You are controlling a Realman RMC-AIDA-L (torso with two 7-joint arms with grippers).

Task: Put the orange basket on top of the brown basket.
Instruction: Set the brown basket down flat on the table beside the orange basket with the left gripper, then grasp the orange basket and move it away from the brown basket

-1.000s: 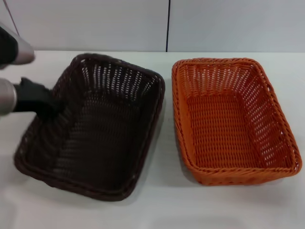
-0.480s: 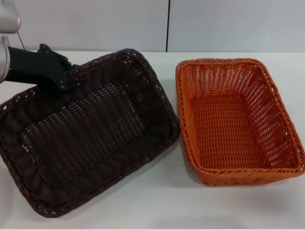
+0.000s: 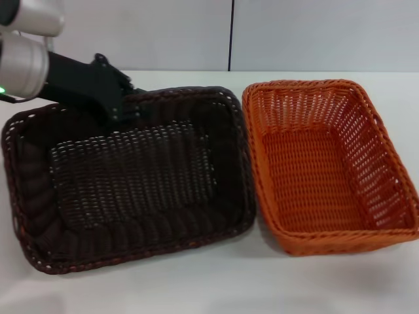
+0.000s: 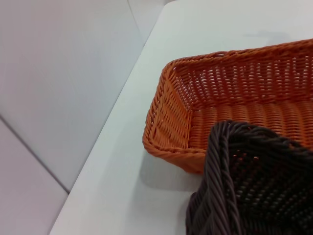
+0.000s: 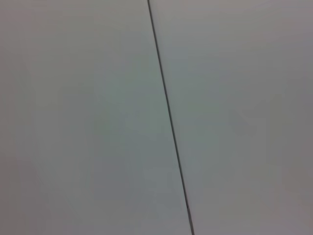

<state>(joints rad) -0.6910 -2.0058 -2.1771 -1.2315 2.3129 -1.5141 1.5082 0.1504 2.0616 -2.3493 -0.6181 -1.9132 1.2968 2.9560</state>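
Note:
The brown basket [image 3: 131, 176] is on the left in the head view, turned with its long side left to right and tilted toward me. My left gripper [image 3: 121, 108] is shut on its far braided rim and holds it. The orange basket [image 3: 321, 163] rests on the white table at the right, its near-left rim close beside the brown basket's right rim. The left wrist view shows the orange basket [image 4: 234, 93] behind a corner of the brown basket [image 4: 244, 186]. My right gripper is out of view.
The white table [image 3: 216, 288] ends at a grey wall with a dark vertical seam [image 3: 231, 33] behind the baskets. The right wrist view shows only that wall and seam [image 5: 168, 117].
My left gripper has moved right and farther back with the brown basket. The basket has swung from lengthwise to crosswise and now looms larger. The orange basket has hardly shifted.

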